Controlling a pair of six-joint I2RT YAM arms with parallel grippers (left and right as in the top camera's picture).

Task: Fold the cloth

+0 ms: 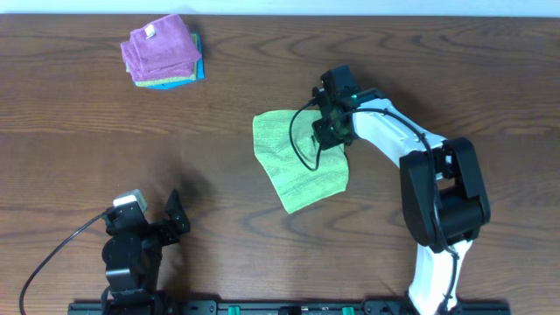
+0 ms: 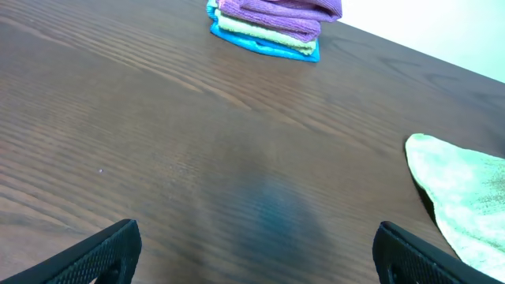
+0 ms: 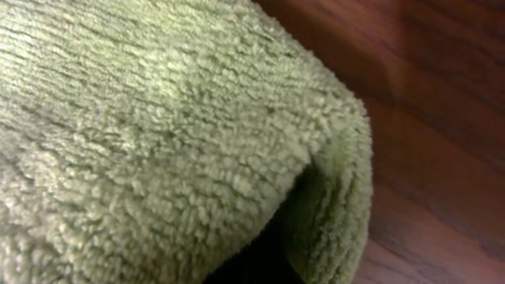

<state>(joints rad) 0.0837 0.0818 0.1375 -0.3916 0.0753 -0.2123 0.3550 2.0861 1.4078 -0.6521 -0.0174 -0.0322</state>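
A green cloth (image 1: 293, 162) lies crumpled in the middle of the dark wooden table. My right gripper (image 1: 332, 129) sits on its upper right edge. In the right wrist view the cloth (image 3: 158, 118) fills most of the frame, curled over close to the camera and hiding the fingers; it looks gripped. My left gripper (image 1: 149, 219) is open and empty at the front left, far from the cloth. In the left wrist view its fingertips (image 2: 256, 252) are spread wide over bare table, with the cloth's edge (image 2: 465, 189) at the right.
A stack of folded cloths (image 1: 162, 51), purple on top with green and blue below, lies at the back left; it also shows in the left wrist view (image 2: 272, 20). Bare wood (image 1: 175, 140) lies between the stack and the green cloth.
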